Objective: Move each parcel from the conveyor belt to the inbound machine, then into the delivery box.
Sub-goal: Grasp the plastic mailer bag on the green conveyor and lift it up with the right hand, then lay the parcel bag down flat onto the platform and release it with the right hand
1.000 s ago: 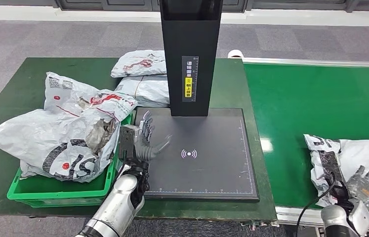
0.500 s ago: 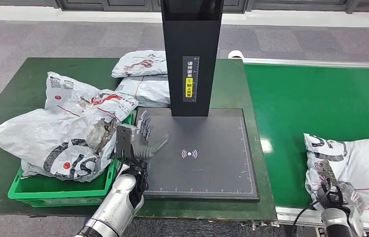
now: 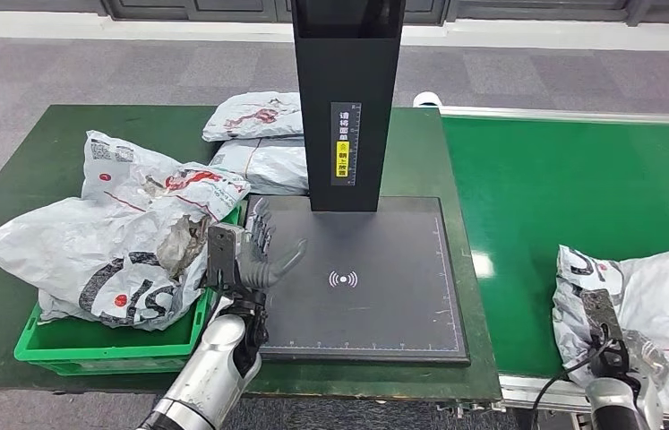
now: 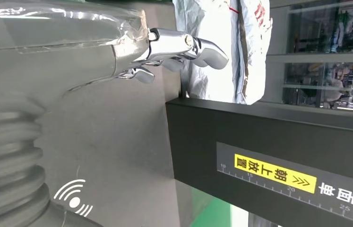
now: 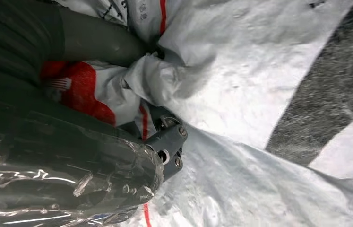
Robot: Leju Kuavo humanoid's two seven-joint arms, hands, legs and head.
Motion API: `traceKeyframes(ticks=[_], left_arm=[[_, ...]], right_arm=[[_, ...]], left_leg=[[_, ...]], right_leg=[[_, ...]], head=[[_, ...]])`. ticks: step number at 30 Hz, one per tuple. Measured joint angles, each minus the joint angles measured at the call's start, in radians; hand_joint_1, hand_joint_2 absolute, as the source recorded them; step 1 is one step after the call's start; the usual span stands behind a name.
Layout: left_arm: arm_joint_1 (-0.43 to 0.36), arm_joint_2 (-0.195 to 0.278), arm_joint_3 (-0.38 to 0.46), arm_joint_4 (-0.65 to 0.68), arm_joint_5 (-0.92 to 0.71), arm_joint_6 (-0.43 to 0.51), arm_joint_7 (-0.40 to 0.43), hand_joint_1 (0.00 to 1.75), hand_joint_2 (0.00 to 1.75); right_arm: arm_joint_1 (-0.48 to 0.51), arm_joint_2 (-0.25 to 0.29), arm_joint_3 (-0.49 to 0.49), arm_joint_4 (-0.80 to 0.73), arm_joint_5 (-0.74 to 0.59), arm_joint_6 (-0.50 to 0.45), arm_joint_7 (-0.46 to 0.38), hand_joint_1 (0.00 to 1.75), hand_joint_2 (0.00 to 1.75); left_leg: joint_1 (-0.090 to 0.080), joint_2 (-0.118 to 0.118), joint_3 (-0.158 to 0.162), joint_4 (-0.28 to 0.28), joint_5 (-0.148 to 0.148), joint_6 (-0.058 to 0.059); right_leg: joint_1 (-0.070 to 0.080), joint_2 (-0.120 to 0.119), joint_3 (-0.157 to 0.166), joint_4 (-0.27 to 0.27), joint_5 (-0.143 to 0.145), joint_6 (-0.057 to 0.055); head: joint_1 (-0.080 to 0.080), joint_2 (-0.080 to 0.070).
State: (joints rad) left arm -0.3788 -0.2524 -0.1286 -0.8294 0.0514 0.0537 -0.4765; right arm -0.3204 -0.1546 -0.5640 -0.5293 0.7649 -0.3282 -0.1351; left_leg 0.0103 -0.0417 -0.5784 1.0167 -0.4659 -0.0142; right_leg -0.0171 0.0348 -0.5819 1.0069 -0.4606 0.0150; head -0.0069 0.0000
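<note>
Grey flooring surrounds the green counter [image 3: 62,161] in the head view, where the white parcel [image 3: 644,305] lies on the conveyor belt [image 3: 572,179] right of the inbound machine [image 3: 362,269], long axis running away from the robot, directly under the right robot hand [image 3: 628,351]; the left robot hand [image 3: 254,255] hovers spread over that machine's left edge, far from the parcel. Left wrist view: its fingers [image 4: 179,45] are parted, holding nothing. Right wrist view: the right robot hand [image 5: 150,137] is buried in crumpled parcel film [image 5: 269,71], seemingly gripping it.

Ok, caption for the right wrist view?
Right hand fingers bunching a white parcel on the belt.
</note>
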Motion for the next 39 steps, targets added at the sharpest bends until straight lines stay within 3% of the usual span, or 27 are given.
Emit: traceKeyframes(ticks=[7, 10, 14, 17, 21, 27, 32, 39], left_arm=[[0.008, 0.000, 0.000, -0.011, 0.000, 0.001, 0.001, 0.00, 1.75], [0.013, 0.000, 0.002, -0.019, -0.002, 0.007, 0.002, 0.00, 1.75], [0.017, 0.000, 0.007, -0.032, -0.015, 0.013, 0.000, 0.00, 1.75], [0.016, -0.004, 0.007, -0.040, -0.029, 0.015, -0.005, 0.00, 1.75], [0.013, -0.012, 0.007, -0.050, -0.042, 0.027, -0.020, 0.00, 1.75], [0.008, -0.016, 0.007, -0.077, -0.045, 0.058, -0.028, 0.00, 1.75], [0.001, -0.016, 0.006, -0.089, -0.048, 0.067, -0.026, 0.00, 1.75], [-0.007, -0.016, 0.005, -0.091, -0.040, 0.069, -0.028, 0.00, 1.75]], right_arm=[[0.001, 0.010, 0.000, -0.010, -0.006, -0.001, -0.005, 1.75, 1.75], [0.010, 0.031, 0.000, -0.044, -0.050, -0.016, -0.101, 1.75, 1.75], [0.046, 0.121, 0.037, -0.219, -0.149, 0.000, -0.240, 1.75, 1.75], [0.074, 0.205, 0.156, -0.400, -0.222, 0.034, -0.257, 1.75, 1.75], [0.094, 0.290, 0.389, -0.589, -0.304, 0.051, -0.262, 1.75, 1.75], [0.073, 0.328, 0.659, -0.689, -0.370, 0.039, -0.231, 1.75, 1.75], [0.059, 0.329, 0.762, -0.698, -0.397, 0.043, -0.229, 1.75, 1.75], [0.050, 0.329, 0.828, -0.702, -0.431, 0.084, -0.236, 1.75, 1.75]], left_leg=[[0.000, 0.000, 0.000, 0.000, 0.000, 0.000], [0.000, 0.000, -0.001, 0.000, 0.000, 0.000], [0.000, 0.002, -0.003, -0.001, 0.001, -0.001], [0.000, 0.003, -0.003, -0.002, 0.002, -0.003], [0.000, 0.004, -0.003, -0.003, 0.003, -0.004], [0.002, 0.003, -0.004, -0.003, 0.004, -0.006], [0.002, 0.003, -0.005, -0.003, 0.004, -0.006], [0.002, 0.003, -0.005, -0.003, 0.004, -0.006]], right_leg=[[0.000, 0.000, 0.000, 0.000, 0.000, 0.000], [0.000, 0.000, 0.000, 0.000, 0.000, 0.000], [0.000, 0.002, -0.003, 0.001, 0.001, -0.001], [0.000, 0.003, -0.006, 0.003, 0.001, -0.002], [0.000, 0.004, -0.009, 0.004, 0.002, -0.003], [0.000, 0.004, -0.010, 0.005, 0.002, -0.004], [0.000, 0.004, -0.010, 0.005, 0.002, -0.004], [0.000, 0.003, -0.011, 0.005, 0.002, -0.004]], head=[[0.000, 0.000], [0.000, 0.000], [0.000, 0.000], [0.000, 0.000], [0.000, 0.000], [0.000, 0.000], [0.000, 0.000], [0.000, 0.000]])
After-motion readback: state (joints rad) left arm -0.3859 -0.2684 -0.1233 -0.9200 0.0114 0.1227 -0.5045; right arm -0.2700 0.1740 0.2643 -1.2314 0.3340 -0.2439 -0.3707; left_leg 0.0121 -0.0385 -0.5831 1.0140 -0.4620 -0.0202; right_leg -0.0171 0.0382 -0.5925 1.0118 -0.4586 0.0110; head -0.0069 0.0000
